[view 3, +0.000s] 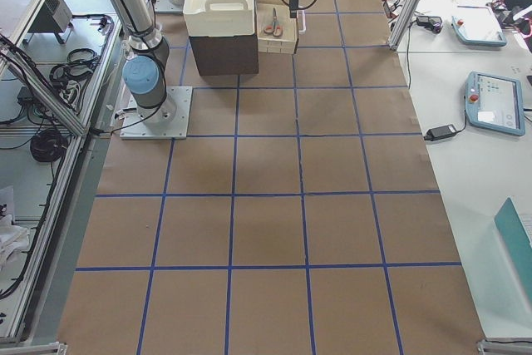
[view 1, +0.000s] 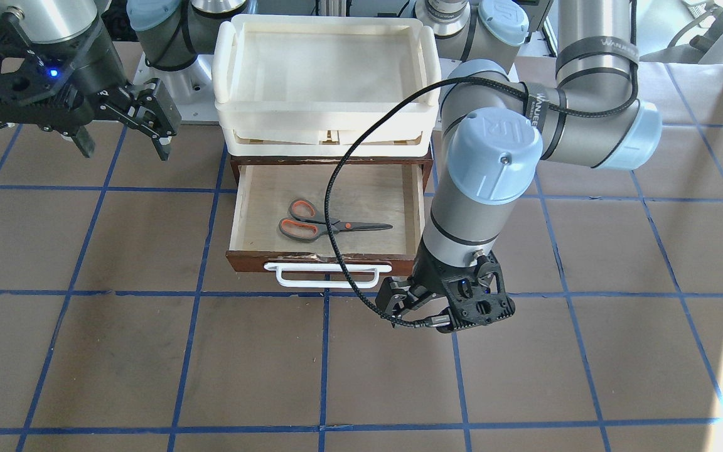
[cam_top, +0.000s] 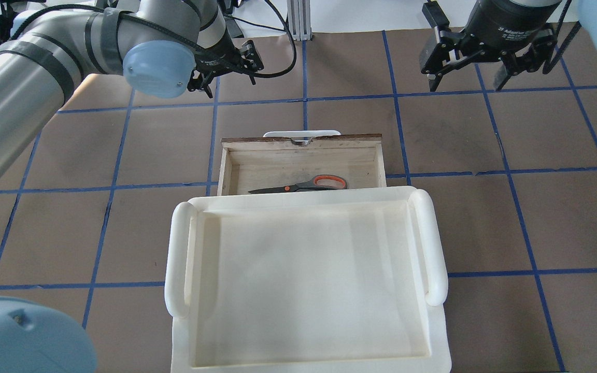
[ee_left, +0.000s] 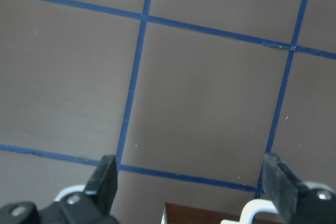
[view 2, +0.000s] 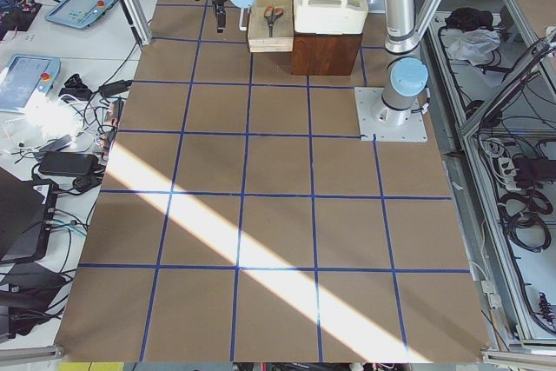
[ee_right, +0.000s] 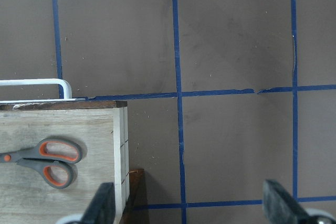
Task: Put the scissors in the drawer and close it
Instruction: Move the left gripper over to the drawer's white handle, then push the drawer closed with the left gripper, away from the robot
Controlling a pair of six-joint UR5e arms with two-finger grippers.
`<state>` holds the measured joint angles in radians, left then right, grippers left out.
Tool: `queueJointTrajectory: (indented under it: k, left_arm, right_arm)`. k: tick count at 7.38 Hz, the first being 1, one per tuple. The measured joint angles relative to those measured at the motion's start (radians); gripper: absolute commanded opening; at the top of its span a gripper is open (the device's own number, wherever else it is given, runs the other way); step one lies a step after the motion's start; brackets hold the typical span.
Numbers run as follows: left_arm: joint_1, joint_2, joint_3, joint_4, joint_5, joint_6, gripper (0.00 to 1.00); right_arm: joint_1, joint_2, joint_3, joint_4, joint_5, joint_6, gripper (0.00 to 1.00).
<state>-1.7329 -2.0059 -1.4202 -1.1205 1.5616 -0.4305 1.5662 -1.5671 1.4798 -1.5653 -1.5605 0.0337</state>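
The scissors [view 1: 311,225] with grey, orange-lined handles lie flat inside the open drawer [view 1: 248,260]; they also show in the overhead view [cam_top: 303,185] and the right wrist view [ee_right: 47,158]. The drawer's white bar handle [view 1: 327,276] faces away from the robot. My left gripper [view 1: 412,311] is open and empty, just beyond the handle's end, over the table; its wrist view shows the handle's corner [ee_left: 252,213] between the spread fingers. My right gripper [view 1: 124,147] is open and empty, raised off to the drawer's other side.
A white plastic tray [cam_top: 176,259] sits on top of the dark wooden cabinet [view 3: 224,56] that holds the drawer. The left arm's black cable [view 1: 336,207] hangs across the open drawer. The brown table has blue tape grid lines [view 1: 324,364].
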Motion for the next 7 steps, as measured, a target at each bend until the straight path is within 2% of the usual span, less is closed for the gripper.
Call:
queueJointTrajectory:
  k: [4, 7]
  left_arm:
    - [-0.064, -0.113, 0.001, 0.060, -0.001, -0.079, 1.00]
    - [-0.079, -0.135, 0.001, 0.001, -0.002, -0.080, 1.00]
  right_arm:
    - [0.000, 0.001, 0.007, 0.003, 0.000, 0.000, 1.00]
    - [0.000, 0.000, 0.018, 0.002, 0.000, 0.001, 1.00]
